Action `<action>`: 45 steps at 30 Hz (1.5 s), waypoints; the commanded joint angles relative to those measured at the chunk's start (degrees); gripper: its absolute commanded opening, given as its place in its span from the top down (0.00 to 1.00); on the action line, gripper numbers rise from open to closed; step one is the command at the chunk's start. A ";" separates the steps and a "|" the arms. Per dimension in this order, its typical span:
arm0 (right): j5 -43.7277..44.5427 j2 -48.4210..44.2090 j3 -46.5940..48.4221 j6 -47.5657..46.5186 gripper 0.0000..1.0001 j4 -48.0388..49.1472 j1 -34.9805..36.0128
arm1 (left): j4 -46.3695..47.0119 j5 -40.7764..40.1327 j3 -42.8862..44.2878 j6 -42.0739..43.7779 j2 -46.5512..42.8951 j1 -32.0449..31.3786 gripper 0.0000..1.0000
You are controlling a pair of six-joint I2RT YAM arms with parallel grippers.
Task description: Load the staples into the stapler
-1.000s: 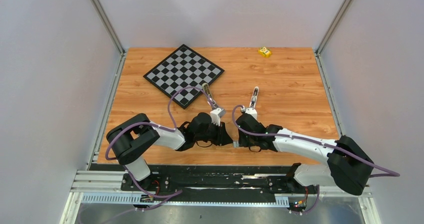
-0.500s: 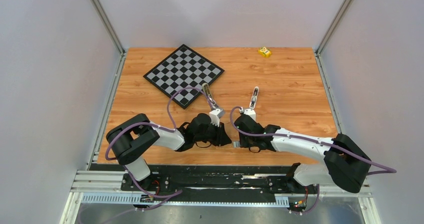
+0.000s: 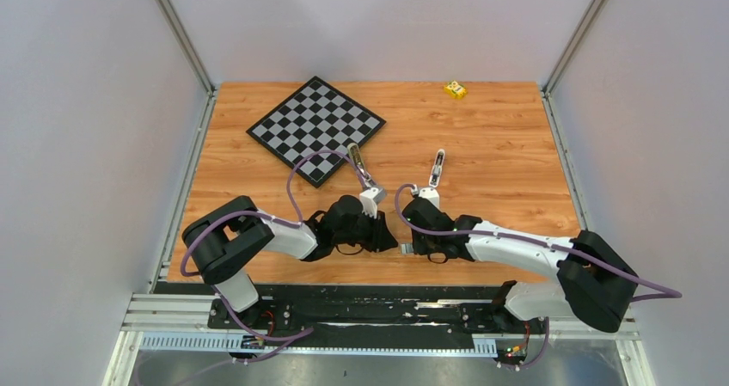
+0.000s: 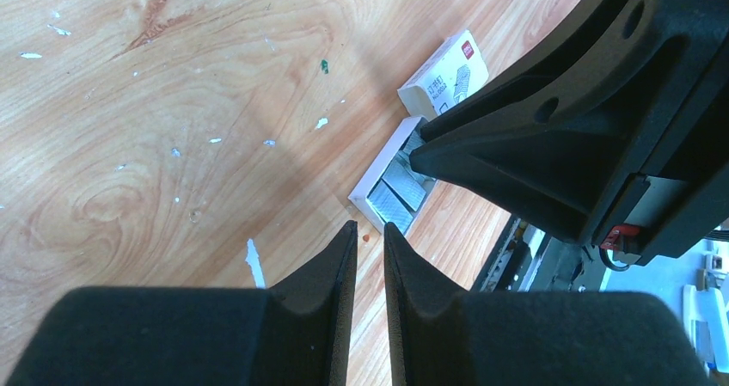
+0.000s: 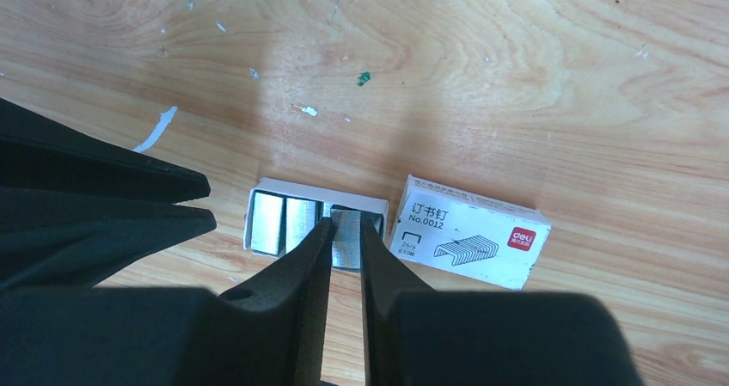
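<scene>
The right claw [image 5: 346,223], its tips close together, straddles 1 strip of staples [image 5: 346,250] in a white tray [image 5: 284,185], beside a labelled box [image 5: 468,242].

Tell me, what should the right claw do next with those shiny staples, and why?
Probably squeeze a bit tighter before lifting. The right gripper has a finger on each side of one strip of the staples in the open white tray, but a firm pinch isn't clear yet.
</scene>
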 commanded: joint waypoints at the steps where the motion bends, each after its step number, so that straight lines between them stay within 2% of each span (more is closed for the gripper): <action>1: 1.23 -1.16 0.94 -0.10 0.83 -1.85 0.95 | 0.07 -1.11 -0.94 0.69 -1.47 -0.40 0.80; 10: 0.60 -5.71 1.13 1.13 0.83 -3.15 0.95 | -3.95 -4.42 -1.22 2.07 -4.64 -0.33 0.80; 15: 6.58 -8.50 1.67 -2.30 0.83 -4.04 -0.14 | -9.44 -7.95 -1.00 3.97 -8.56 1.19 0.80; 20: 5.64 -8.59 2.56 -7.88 0.82 -2.58 -7.39 | -15.17 -10.19 -0.03 5.42 -11.72 3.58 0.77; 26: 1.44 -3.41 4.46 -12.69 0.82 0.59 -16.41 | -19.87 -12.05 1.47 7.61 -15.69 6.91 0.75; 31: -2.27 1.16 4.08 -13.82 0.82 4.36 -20.69 | -23.75 -14.55 3.25 9.80 -19.63 9.11 0.64; 39: -4.58 6.38 3.95 -14.50 0.78 6.17 -21.72 | -32.07 -19.37 7.40 12.33 -22.97 10.73 0.47; 45: -4.78 7.74 3.58 -15.38 0.74 6.15 -21.83 | -33.56 -17.94 8.10 12.76 -24.52 11.46 0.41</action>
